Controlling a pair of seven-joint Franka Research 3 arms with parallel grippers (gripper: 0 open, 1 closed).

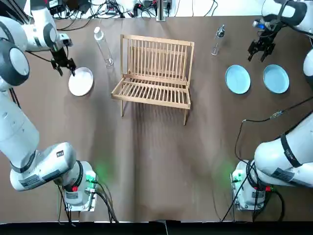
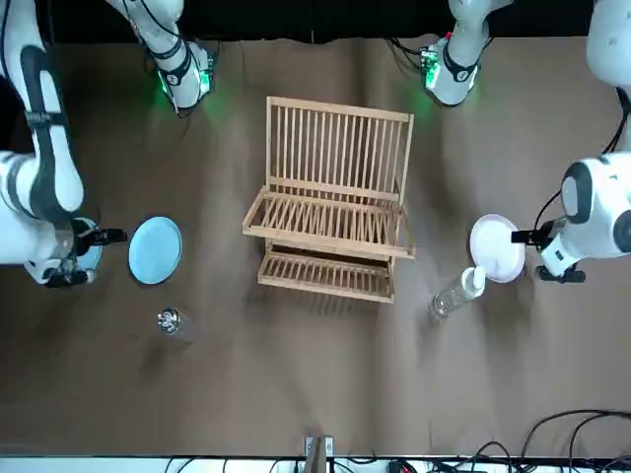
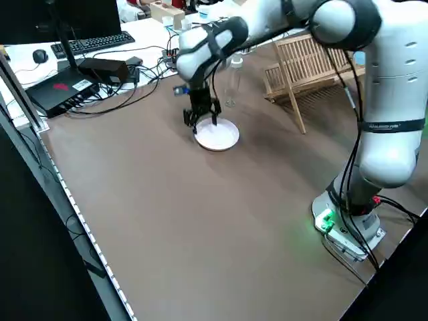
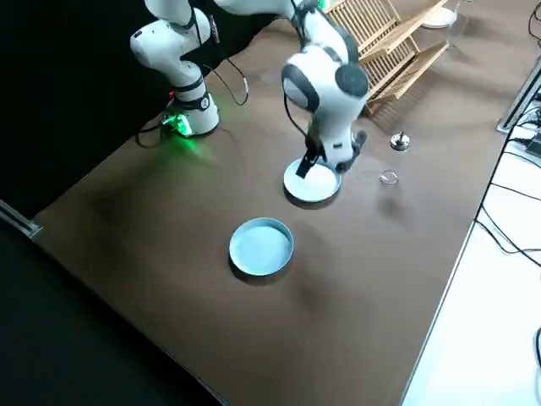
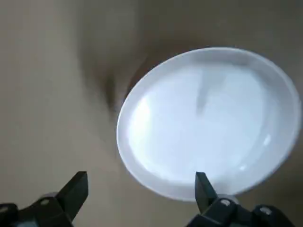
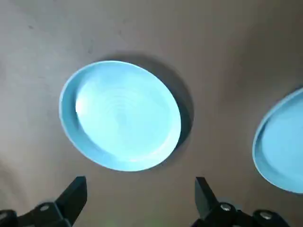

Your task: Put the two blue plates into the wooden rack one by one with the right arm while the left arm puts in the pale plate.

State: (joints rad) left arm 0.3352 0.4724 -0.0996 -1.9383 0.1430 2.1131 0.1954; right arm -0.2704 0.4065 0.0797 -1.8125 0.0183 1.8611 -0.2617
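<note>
Left pincer (image 1: 64, 65) is down low at the pale plate (image 1: 80, 81), out on the left of the brown surface (image 1: 156, 161), and its fingers are spread wide. In its wrist view one fingertip (image 5: 75, 187) sits over bare surface and the other over the plate's edge, so the rim lies between them (whether anything touches, I cannot tell). The plate is white, round and glossy, shallow with a raised lip. It lies flat, near an upright clear plastic bottle (image 1: 103, 47).

Over to the right side: the right pincer (image 1: 260, 50) hangs above the surface, gaping wide too and holding nothing. It is just past the two blue plates, on the side away from the arm bases. The inner blue plate (image 1: 237, 79) and the outer blue plate (image 1: 276, 79) lie flat side by side, near each other but apart. Both are light blue and round, and the inner one shows faint rings in its well.

The wooden rack (image 1: 154, 73) stands mid-surface, pale and slatted. All three plates lie on the surface, well apart from it. A small glass item (image 1: 217, 39) stands between the rack and the right pincer.
</note>
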